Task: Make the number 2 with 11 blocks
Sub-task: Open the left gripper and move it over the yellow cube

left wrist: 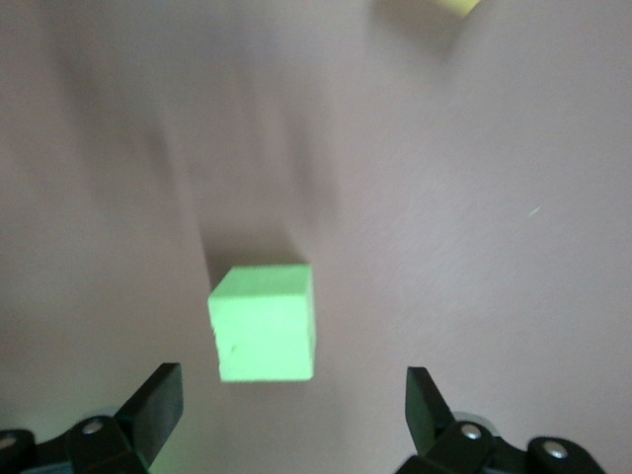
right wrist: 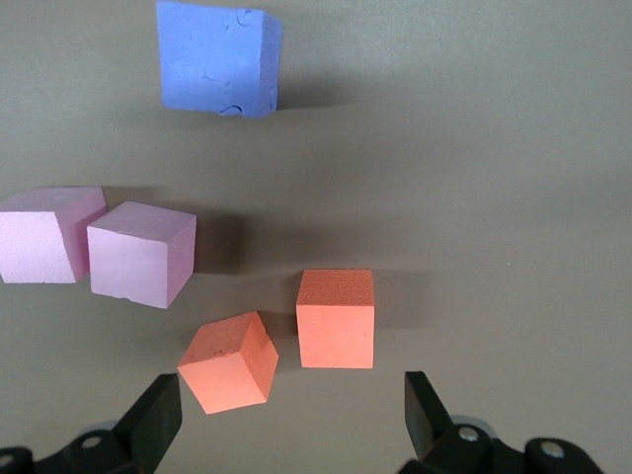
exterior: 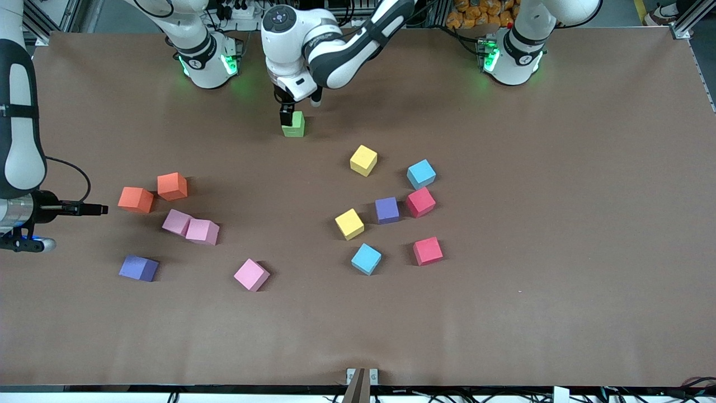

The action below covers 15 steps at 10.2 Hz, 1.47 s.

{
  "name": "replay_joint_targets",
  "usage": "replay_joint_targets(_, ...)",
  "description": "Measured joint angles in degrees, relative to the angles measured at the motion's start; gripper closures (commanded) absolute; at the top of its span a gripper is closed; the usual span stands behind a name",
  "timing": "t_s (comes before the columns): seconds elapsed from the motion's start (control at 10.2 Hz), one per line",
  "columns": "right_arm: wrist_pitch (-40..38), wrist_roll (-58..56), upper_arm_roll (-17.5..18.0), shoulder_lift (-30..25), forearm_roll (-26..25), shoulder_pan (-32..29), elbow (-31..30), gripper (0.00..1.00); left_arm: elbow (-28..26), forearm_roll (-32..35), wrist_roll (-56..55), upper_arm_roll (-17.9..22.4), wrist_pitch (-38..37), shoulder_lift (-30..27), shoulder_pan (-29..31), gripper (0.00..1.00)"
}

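Left end effector [exterior: 295,106]: hung just above the green block [exterior: 293,125], near the robots' bases; fingers [left wrist: 158,405] spread wide, gripped nothing.
Green block: sat flat on the bench [exterior: 559,280], alone, apart from every other cube; in the left wrist view [left wrist: 263,323] lay between the two fingers' lines, closer to one finger, touched neither.
Right end effector [exterior: 103,210]: reached in from the right arm's end of the bench, close to the orange pair; fingers [right wrist: 153,420] wide apart, held nothing.
Orange blocks: two, close together, one [exterior: 136,200] [right wrist: 229,362] turned at an angle, the other [exterior: 172,186] [right wrist: 337,318] squarer; both just ahead of the open right fingers, untouched.
Pink blocks: two [exterior: 177,222] [exterior: 202,231] touching each other, nearer the front camera than the orange pair; a third [exterior: 251,275] lay apart, nearer still.
Purple block by the right arm's end [exterior: 139,268] [right wrist: 220,58]: well clear of the pink pair, nearest the front camera in that group.
Middle cluster: yellow [exterior: 363,160], light blue [exterior: 421,174], purple [exterior: 387,210], red [exterior: 420,202], yellow [exterior: 349,224], light blue [exterior: 366,259], red [exterior: 428,251]; loose, none stacked.
Number 2: not formed; cubes lay scattered.
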Motion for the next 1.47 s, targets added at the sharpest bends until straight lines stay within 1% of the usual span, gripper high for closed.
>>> replay_joint_targets(0.1, 0.0, 0.0, 0.0, 0.0, 0.0, 0.0, 0.0, 0.00, -0.6, 0.0, 3.0, 0.1, -2.4, -1.7, 2.1, 0.01)
replay_joint_targets(0.29, 0.0, 0.0, 0.0, 0.0, 0.0, 0.0, 0.0, 0.00, -4.1, 0.1, 10.8, 0.3, -3.2, -4.7, 8.1, 0.00)
replay_joint_targets(0.59, 0.0, -0.1, 0.0, 0.0, 0.0, 0.0, 0.1, 0.00, -13.2, 0.1, 29.5, 0.3, -3.2, -11.5, 19.2, 0.00)
replay_joint_targets(0.79, 0.0, -0.4, 0.0, 0.0, 0.0, 0.0, 0.2, 0.00, -16.8, 0.1, 38.7, 0.2, -2.8, -13.6, 24.2, 0.00)
replay_joint_targets(0.98, 0.0, -0.6, -0.1, 0.0, 0.0, -0.1, 0.2, 0.00, -18.8, 0.1, 44.1, -0.1, 0.2, -13.5, 25.1, 0.00)
replay_joint_targets(1.08, 0.0, -0.7, -0.1, 0.0, 0.0, 0.0, 0.2, 0.00, -20.9, 0.1, 44.4, -0.5, 3.2, -13.4, 24.7, 0.00)
replay_joint_targets(1.18, 0.0, -0.7, 0.0, 0.0, 0.0, 0.0, 0.2, 0.00, -24.0, 0.1, 44.3, -1.2, 7.6, -13.3, 24.4, 0.00)
replay_joint_targets(1.28, 0.0, -0.7, 0.0, 0.0, 0.0, 0.0, 0.2, 0.00, -27.4, 0.1, 43.5, -2.6, 11.7, -13.2, 24.2, 0.00)
replay_joint_targets(1.38, 0.0, -0.7, 0.0, 0.0, 0.0, 0.0, 0.2, 0.00, -29.9, 0.1, 43.0, -4.0, 13.8, -13.2, 23.9, 0.00)
replay_joint_targets(1.47, 0.0, -0.7, 0.0, 0.0, 0.0, 0.0, 0.2, 0.00, -31.1, 0.1, 42.8, -5.1, 14.5, -13.2, 23.5, 0.00)
